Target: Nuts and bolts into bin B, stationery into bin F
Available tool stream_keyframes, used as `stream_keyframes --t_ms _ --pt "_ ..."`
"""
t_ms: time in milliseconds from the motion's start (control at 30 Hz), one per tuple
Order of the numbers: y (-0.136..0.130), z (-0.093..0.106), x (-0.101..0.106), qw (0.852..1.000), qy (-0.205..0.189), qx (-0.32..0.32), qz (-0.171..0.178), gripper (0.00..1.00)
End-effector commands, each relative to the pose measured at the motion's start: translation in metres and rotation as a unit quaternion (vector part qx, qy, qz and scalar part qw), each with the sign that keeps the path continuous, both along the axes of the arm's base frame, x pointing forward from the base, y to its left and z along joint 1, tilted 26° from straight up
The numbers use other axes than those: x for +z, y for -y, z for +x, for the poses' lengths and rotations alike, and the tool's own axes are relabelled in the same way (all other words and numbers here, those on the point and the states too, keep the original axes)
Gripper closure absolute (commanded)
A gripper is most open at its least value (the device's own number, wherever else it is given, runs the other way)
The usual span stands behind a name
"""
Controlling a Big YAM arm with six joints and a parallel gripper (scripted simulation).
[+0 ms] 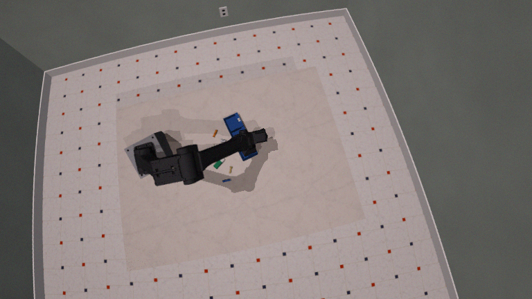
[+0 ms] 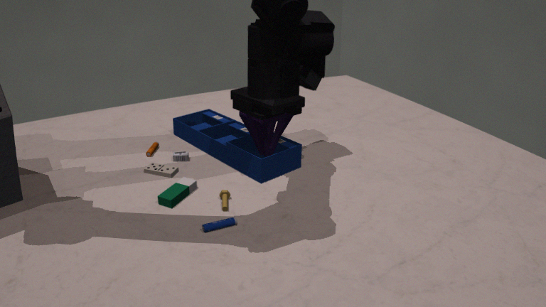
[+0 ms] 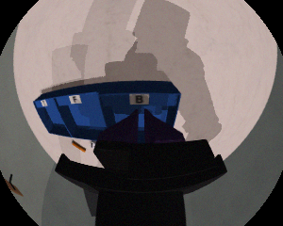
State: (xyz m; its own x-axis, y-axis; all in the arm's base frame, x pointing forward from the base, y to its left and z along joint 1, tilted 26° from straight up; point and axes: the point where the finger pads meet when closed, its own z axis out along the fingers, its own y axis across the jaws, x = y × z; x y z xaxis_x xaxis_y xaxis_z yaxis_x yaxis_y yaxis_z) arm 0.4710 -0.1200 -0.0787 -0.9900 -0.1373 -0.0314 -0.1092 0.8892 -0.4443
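Note:
My gripper [image 2: 267, 153] [image 3: 141, 113] is nearly closed, pointing down with its tips in the bin marked B [image 3: 139, 87]; I see nothing between the tips, which are partly hidden. The adjoining bin marked F [image 3: 87, 120] is the middle compartment of the blue bin block [image 2: 241, 160] [image 1: 231, 118]. A brass bolt [image 2: 225, 201] [image 1: 231, 169] lies near the bins. A green and white eraser [image 2: 173, 195] [image 1: 217, 165] lies left of it. A blue cylinder [image 2: 219, 224] [image 1: 226, 180] lies in front. An orange cylinder [image 2: 152, 149] [image 1: 215, 133] [image 3: 78, 146] lies at the back left.
A white domino [image 2: 161, 169] and a small grey ribbed object [image 2: 180, 156] lie between the orange cylinder and the eraser. The third compartment [image 2: 197, 121] is at the far end of the bins. The arm hides part of the bins in the top view.

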Motion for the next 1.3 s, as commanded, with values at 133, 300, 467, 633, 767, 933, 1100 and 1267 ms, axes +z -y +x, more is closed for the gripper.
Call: stream_keyframes --t_ms 133,300,467,633,767,933,1100,1267 --pt "-0.0055 0.0033 -0.0061 1.0 0.001 0.007 0.001 0.92" --pt "-0.0062 -0.0001 -0.0079 1.0 -0.002 0.008 0.002 0.92" --pt "-0.0066 -0.0001 -0.0084 1.0 -0.001 0.008 0.002 0.92" --pt "-0.0072 -0.0011 -0.0089 1.0 -0.002 0.008 0.002 0.92" --pt "-0.0075 0.0009 -0.0081 1.0 0.0 0.008 0.002 0.92" --pt "-0.0079 -0.0009 -0.009 1.0 -0.001 0.008 0.002 0.92" --pt "-0.0086 -0.0018 -0.0098 1.0 -0.002 0.008 0.002 0.92" --pt "-0.0091 -0.0019 -0.0101 1.0 -0.002 0.008 0.002 0.92"
